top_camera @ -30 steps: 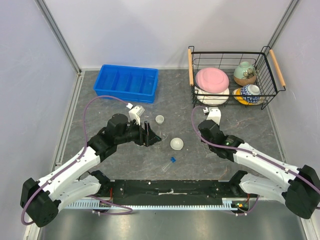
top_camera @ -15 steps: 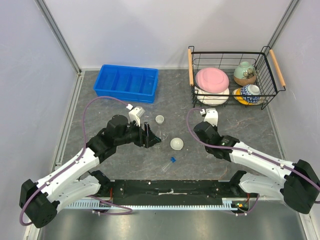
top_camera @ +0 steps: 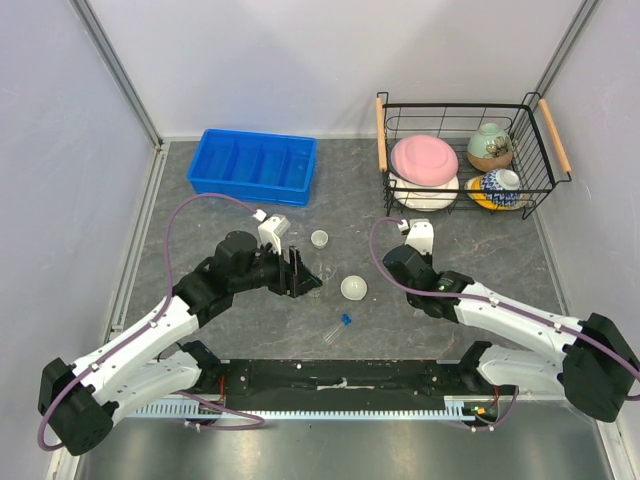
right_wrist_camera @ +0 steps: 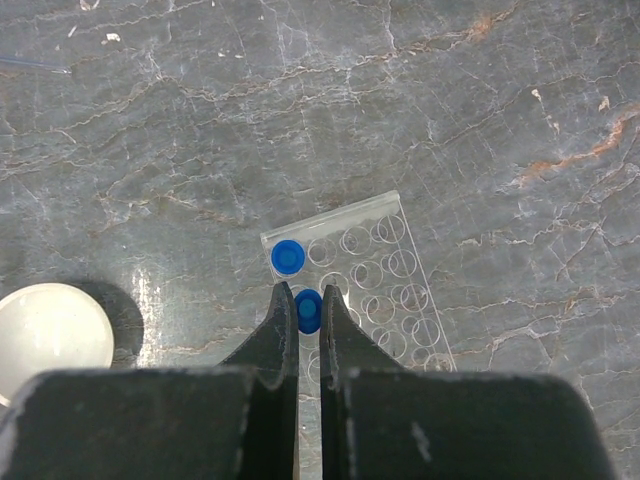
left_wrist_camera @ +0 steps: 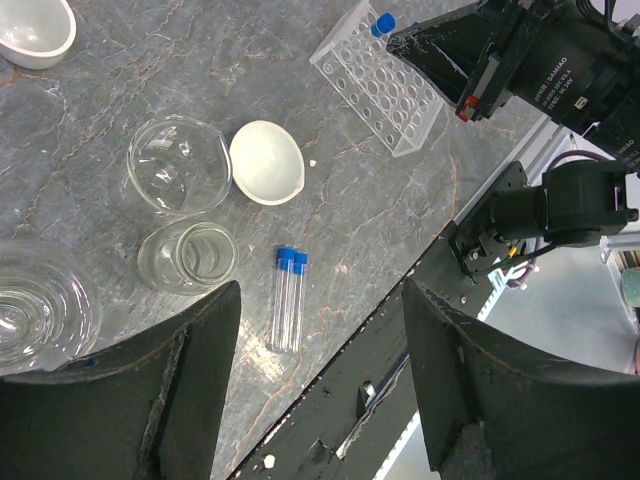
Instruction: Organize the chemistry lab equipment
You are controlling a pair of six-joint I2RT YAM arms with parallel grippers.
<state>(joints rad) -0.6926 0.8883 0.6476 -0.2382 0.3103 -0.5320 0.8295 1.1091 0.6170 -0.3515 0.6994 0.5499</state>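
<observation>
Pinching a blue-capped tube (right_wrist_camera: 308,312) tightly in the right gripper (right_wrist_camera: 308,293) over the clear rack (right_wrist_camera: 390,290), seemingly beside one seated tube (right_wrist_camera: 288,256), left gripper (left_wrist_camera: 320,295) spread wide above beakers (left_wrist_camera: 188,255) and two loose tubes (left_wrist_camera: 288,300).

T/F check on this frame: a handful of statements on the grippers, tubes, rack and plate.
1. The right gripper is shut on a blue-capped tube over the rack. True.
2. The left gripper is shut on something. False: its jaws stand open and empty.
3. Two loose tubes lie side by side on the table. True.
4. The pink plate lies beside the rack. False: it sits in the wire basket.
5. The rack's holes are all empty. False: a standing tube fills a corner hole.
</observation>
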